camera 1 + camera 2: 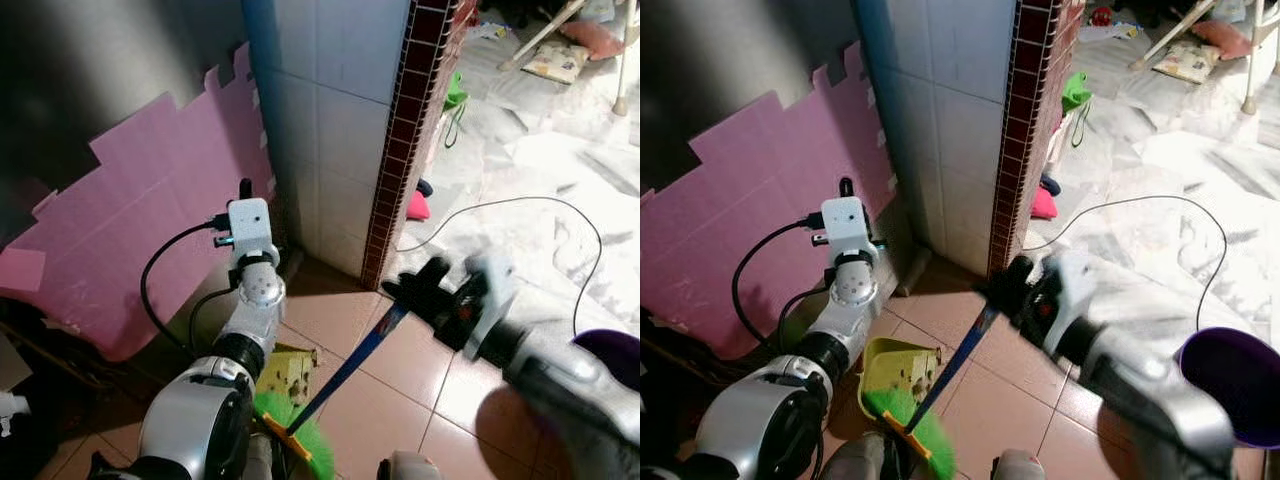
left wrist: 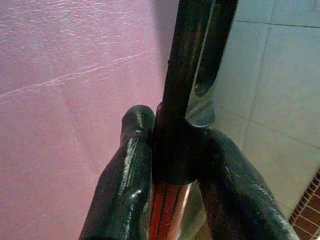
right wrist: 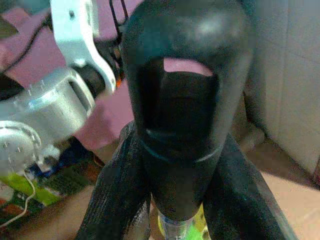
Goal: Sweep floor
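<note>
Blur smears your right gripper (image 1: 415, 285), yet its wrist view shows both fingers (image 3: 117, 200) clamped on the broom handle (image 1: 355, 362); green bristles (image 1: 305, 445) are cut off below. Your left gripper (image 2: 172, 165) pinches the dustpan handle (image 2: 187, 75); the dustpan (image 1: 898, 375) sits half hidden behind the arm.

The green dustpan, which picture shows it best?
The right eye view: the dustpan lies open on the tiles, almost whole, with the broom at its near edge. In the left eye view the left arm covers much of it. In the right wrist view just a green sliver peeks below the handle.
</note>
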